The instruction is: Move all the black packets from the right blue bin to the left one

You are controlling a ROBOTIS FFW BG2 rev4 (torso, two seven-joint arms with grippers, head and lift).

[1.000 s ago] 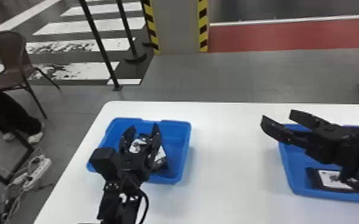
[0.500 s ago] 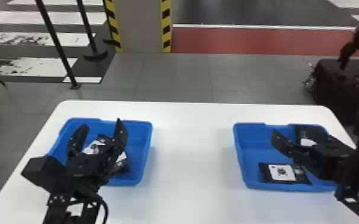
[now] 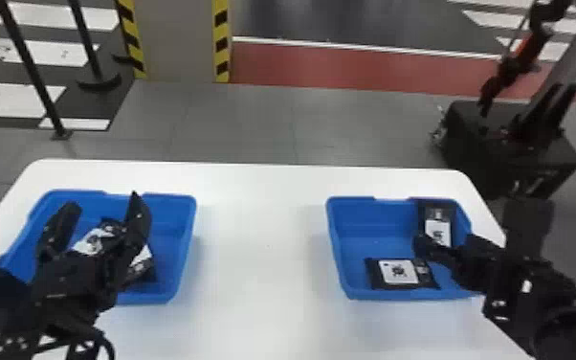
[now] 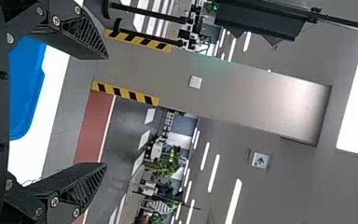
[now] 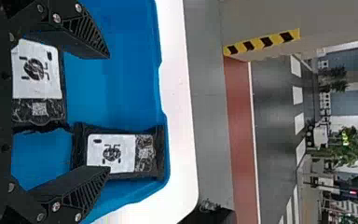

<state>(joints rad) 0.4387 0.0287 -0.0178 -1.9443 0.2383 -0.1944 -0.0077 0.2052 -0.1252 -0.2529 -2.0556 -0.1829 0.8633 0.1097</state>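
Note:
The left gripper [image 3: 95, 230] stands open over the left blue bin [image 3: 184, 239], in which black packets with white labels [image 3: 142, 256] lie partly hidden behind it. In the left wrist view, nothing is between the fingers of the left gripper [image 4: 106, 111]. Over the right part of the right blue bin [image 3: 337, 258] is the right gripper [image 3: 426, 249]. One black packet [image 3: 399, 274] lies flat near that bin's front wall, another packet [image 3: 437, 222] at its back right. In the right wrist view, the right gripper [image 5: 109, 112] is open above both, holding neither.
A white table [image 3: 263, 249] carries both bins, with a wide stretch of tabletop between them. Beyond its back right corner stands a dark machine base [image 3: 507, 148] on the floor. Black posts [image 3: 28, 67] and a striped pillar [image 3: 177, 43] are behind the table.
The head view has swung toward the right, bringing the whole right bin into sight. Against that bin, the right gripper stands a little lower. The left gripper remains open over the left bin.

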